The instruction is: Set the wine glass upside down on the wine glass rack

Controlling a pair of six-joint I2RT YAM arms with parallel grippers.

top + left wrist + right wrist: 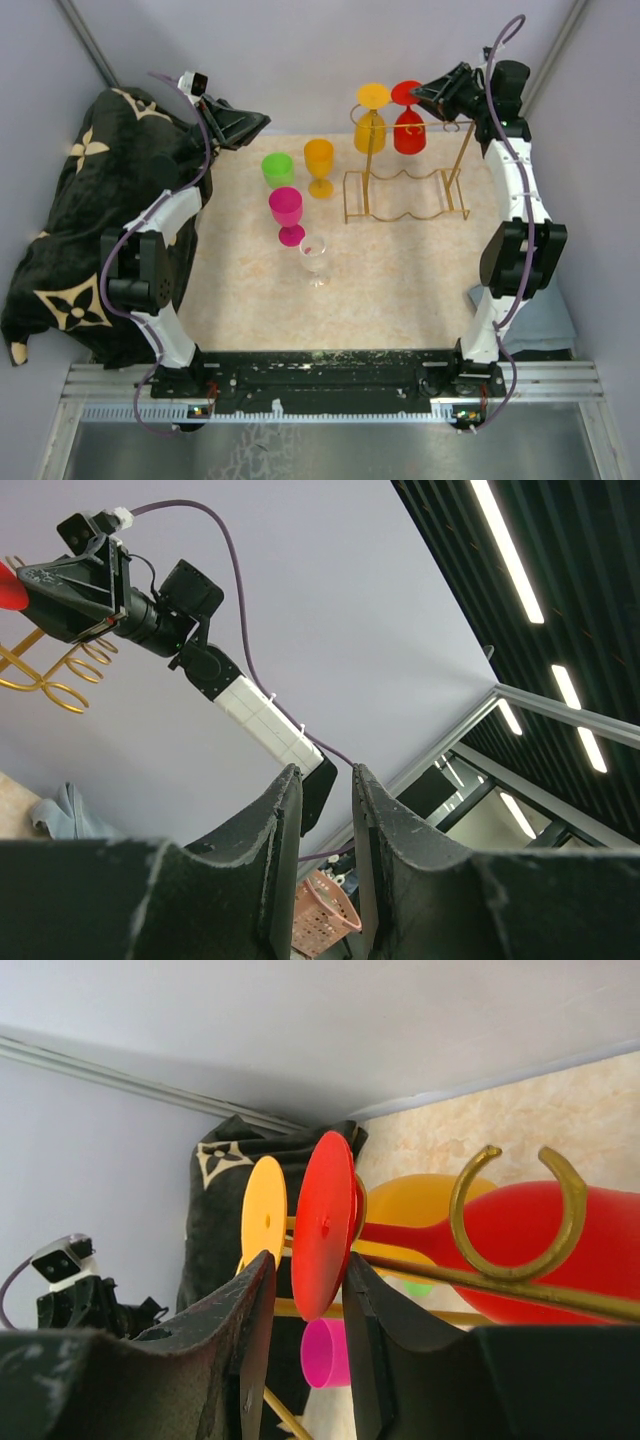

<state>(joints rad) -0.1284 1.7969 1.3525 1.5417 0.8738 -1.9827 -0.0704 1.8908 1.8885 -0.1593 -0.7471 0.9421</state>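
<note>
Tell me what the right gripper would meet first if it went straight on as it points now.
The round red foot of the red plastic wine glass hanging upside down on the gold wire rack, right at the tips of the right gripper; depth unclear.

glass look: the red wine glass (409, 128) is solid opaque red, with a flat round foot, a thin stem and a rounded bowl

glass pose: upside down, foot on top, bowl hanging below the top rails, stem running between them

glass spot: middle slot up on the rack, just beside a yellow glass (370, 125) hung the same way on its left; can't tell if the two touch

rack look: the wine glass rack (405, 216) is thin gold wire with upright posts, a wavy wire base and top rails ending in small loops

rack pose: standing upright on its base, taller than the glasses

rack spot: far side, right of centre

close-up: on the right wrist view, one loop end crosses in front of the red bowl
</note>
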